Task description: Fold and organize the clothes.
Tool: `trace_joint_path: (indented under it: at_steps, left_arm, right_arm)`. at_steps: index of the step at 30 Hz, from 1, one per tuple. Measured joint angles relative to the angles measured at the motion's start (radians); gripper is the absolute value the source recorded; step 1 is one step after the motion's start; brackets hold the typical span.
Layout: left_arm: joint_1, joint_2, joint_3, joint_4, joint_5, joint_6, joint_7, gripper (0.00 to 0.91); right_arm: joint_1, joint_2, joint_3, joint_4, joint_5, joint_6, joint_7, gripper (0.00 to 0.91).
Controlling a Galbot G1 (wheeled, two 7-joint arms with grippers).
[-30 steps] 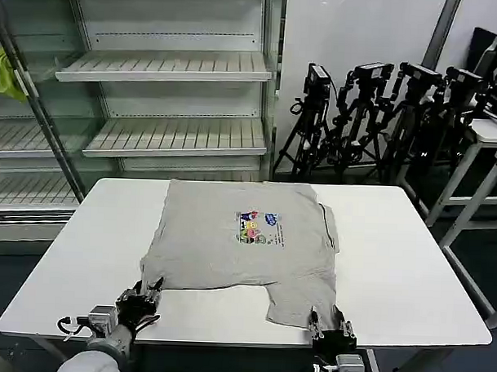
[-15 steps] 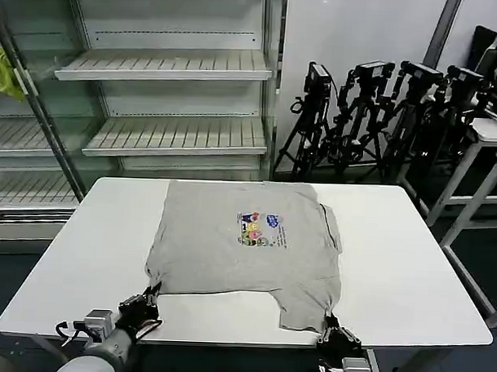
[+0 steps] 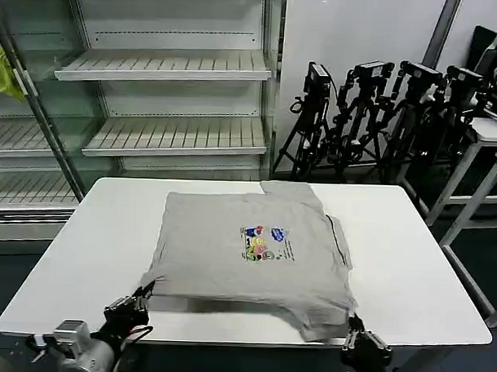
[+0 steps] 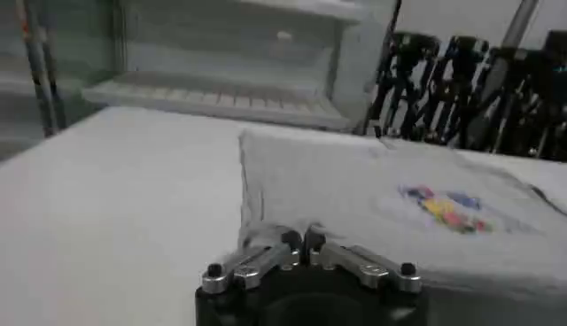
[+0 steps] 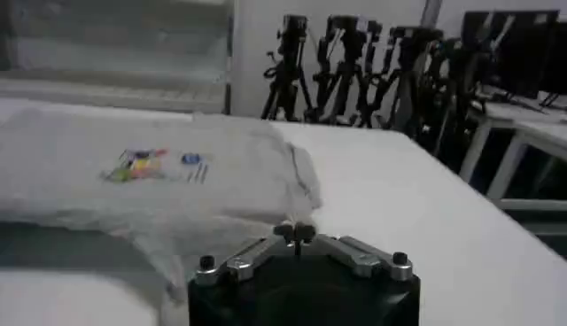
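A light grey soft cotton shirt with a small colourful chest print (image 3: pixel 254 247) lies spread over the middle of the white rectangular table (image 3: pixel 409 265); its near hem lifts slightly off the surface, because each near corner is pinched; the left gripper (image 3: pixel 132 306) and right gripper (image 3: pixel 359 337) sit at the table's near edge, fingers pressed together on cloth, likely to draw the shirt taut for folding.
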Motion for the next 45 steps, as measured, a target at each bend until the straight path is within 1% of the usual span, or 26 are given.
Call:
trace_joint_path:
  at_steps: [2, 7, 15, 18, 21, 29, 30, 31, 32, 33, 34, 38, 45]
  left_arm:
    - [-0.008, 0.005, -0.002, 0.000, -0.004, -0.003, 0.002, 0.060]
    - [-0.049, 0.020, 0.011, 0.030, 0.000, -0.012, 0.006, 0.071]
    - [-0.145, 0.047, 0.068, 0.130, 0.034, -0.020, 0.012, 0.071]
    - [-0.182, 0.052, 0.093, 0.167, 0.052, -0.025, 0.012, 0.060]
    - [-0.216, 0.051, 0.116, 0.204, 0.071, -0.029, 0.011, 0.071]
    - [-0.302, 0.036, 0.183, 0.296, 0.122, -0.047, 0.006, 0.071]
    - [-0.310, 0.034, 0.190, 0.304, 0.127, -0.049, 0.005, 0.071]
    - [-0.318, 0.031, 0.197, 0.313, 0.132, -0.052, 0.004, 0.121]
    - [-0.327, 0.028, 0.205, 0.323, 0.139, -0.055, 0.002, 0.403]
    - [-0.334, 0.026, 0.211, 0.331, 0.144, -0.058, 0.002, 0.645]
    - [-0.339, 0.024, 0.216, 0.337, 0.149, -0.061, 0.002, 0.907]
    - [-0.348, 0.017, 0.224, 0.348, 0.160, -0.072, 0.004, 0.907]
    - [-0.325, 0.002, 0.219, 0.333, 0.164, -0.092, 0.004, 0.907]
  right_arm:
    - [0.034, -0.005, 0.004, -0.013, 0.020, -0.004, 0.005, 0.000]
    - [0.137, -0.022, 0.004, -0.073, 0.060, -0.016, 0.016, 0.000]
    - [0.318, -0.068, -0.034, -0.192, 0.105, -0.050, 0.026, 0.000]
    - [0.383, -0.084, -0.054, -0.239, 0.113, -0.062, 0.027, 0.000]
    - [0.443, -0.090, -0.073, -0.290, 0.119, -0.068, 0.029, 0.000]
    - [0.561, -0.084, -0.126, -0.425, 0.103, -0.078, 0.016, 0.000]
    - [0.568, -0.080, -0.133, -0.439, 0.099, -0.079, 0.012, 0.181]
    - [0.575, -0.077, -0.138, -0.452, 0.094, -0.080, 0.010, 0.494]
    - [0.582, -0.074, -0.144, -0.466, 0.087, -0.080, 0.008, 0.907]
    - [0.586, -0.069, -0.150, -0.477, 0.082, -0.079, 0.005, 0.907]
    - [0.589, -0.065, -0.157, -0.486, 0.077, -0.078, 0.001, 0.907]
    - [0.595, -0.047, -0.166, -0.510, 0.054, -0.059, -0.003, 0.907]
    - [0.571, -0.039, -0.159, -0.512, 0.034, -0.003, -0.010, 0.907]
